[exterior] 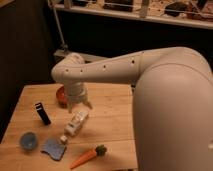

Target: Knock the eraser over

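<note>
near: carrot (89, 156), blue sponge (53, 148) | middle: white-and-tan bottle (76, 124) lying flat | left, a little farther: eraser (42, 113) upright on table (114, 114), touching nothing; likely light, stiff, tippy on its small base, so push high on a broad face, no grasp | beyond the bottle: gripper (80, 106) hangs above it, fingers spread, empty

I can read no text, label, brand, number or sign on anything on the bench (112, 117). The eraser (42, 113) and the white-and-tan bottle (76, 123) show nothing legible. The jaws hang well above that bottle's upper end.
</note>
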